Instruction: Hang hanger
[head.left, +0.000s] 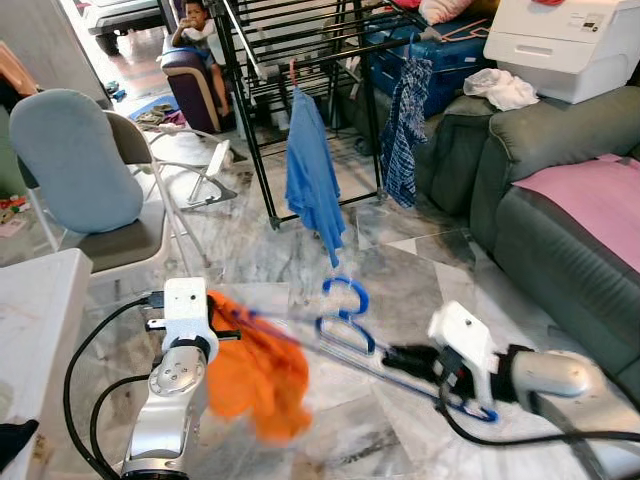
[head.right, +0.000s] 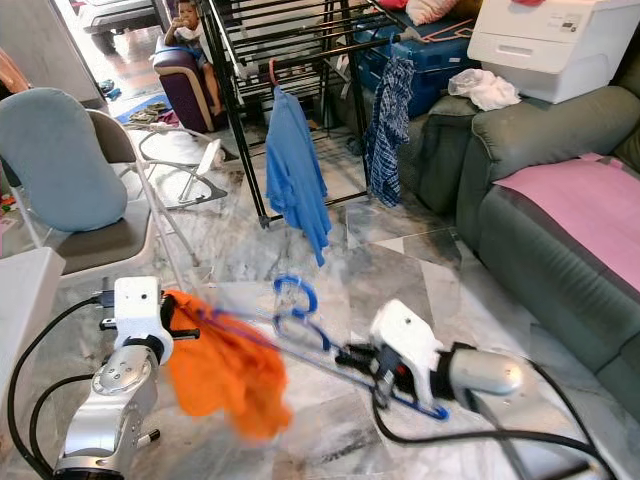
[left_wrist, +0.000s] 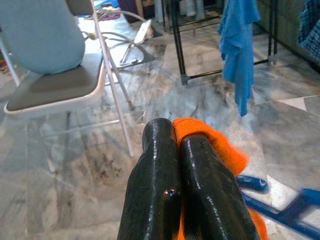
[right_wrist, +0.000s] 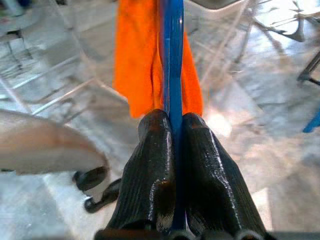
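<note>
Between both arms, low over the marble floor (head.left: 420, 270): blue hanger (head.left: 345, 335) and orange cloth (head.left: 260, 380) being brought together.

Right gripper (right_wrist: 174, 130) is clamping the hanger's thin blue bar, fingers pressed tight on it; left gripper (left_wrist: 176, 145) is pinching the orange cloth, fingers closed. Hanger is looking light, rigid, smooth plastic, likely slick between narrow pads and prone to swivelling; a grip near the neck under the hook would probably be steadying it best. Cloth is hanging limp and soft, sagging from the left gripper, liable to slide. Rack is standing well apart, thin black metal rods, already bearing a blue shirt (head.left: 312, 175) and a checked garment (head.left: 403, 130). Grey sofa (head.left: 560, 200) is sitting beside it, a padded folding chair (head.left: 85, 170) nearer the robot's left.
</note>
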